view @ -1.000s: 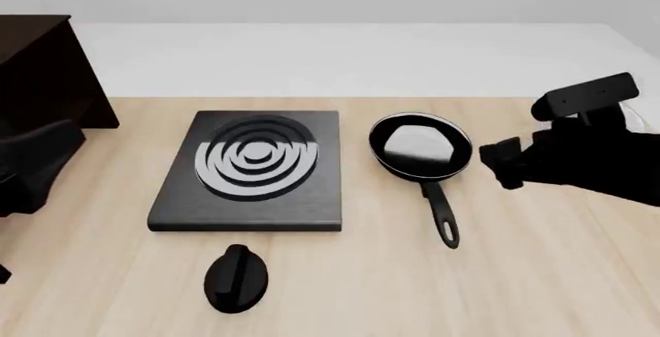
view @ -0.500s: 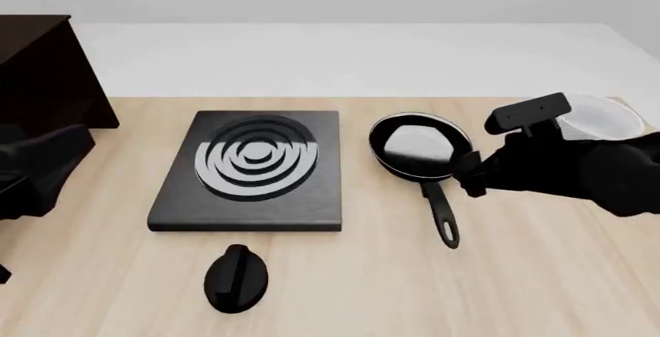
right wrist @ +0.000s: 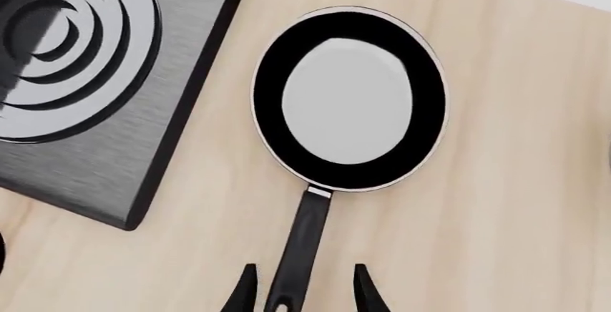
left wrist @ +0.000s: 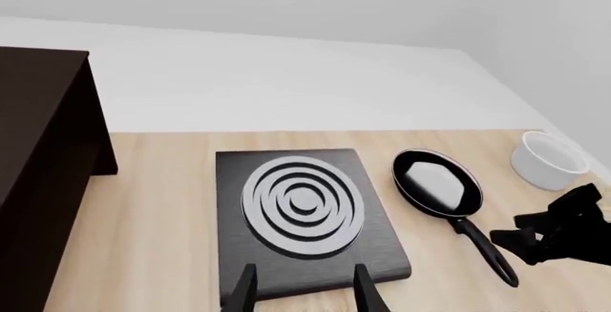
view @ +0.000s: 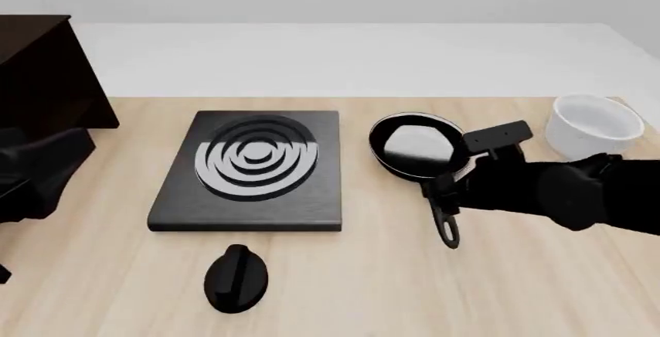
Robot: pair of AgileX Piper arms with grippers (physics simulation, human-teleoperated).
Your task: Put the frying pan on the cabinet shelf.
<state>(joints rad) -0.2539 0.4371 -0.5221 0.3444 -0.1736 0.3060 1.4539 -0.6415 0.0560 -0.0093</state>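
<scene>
Black right claw [right wrist: 303, 292] spread apart, straddling the frying pan [right wrist: 348, 97] handle, seemingly without contact.

No text, label, brand or number can be read anywhere (only plain surfaces).

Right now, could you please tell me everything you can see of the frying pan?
The frying pan is small, round and black, with a thin silvery rim and a glossy inside that shows a pale reflection. Its long straight black handle points toward the arms' side of the table. It lies flat and upright on the light wooden table, just right of the stove plate, apart from it. The right gripper is open, its fingers either side of the handle's end, not yet closed on it.
</scene>
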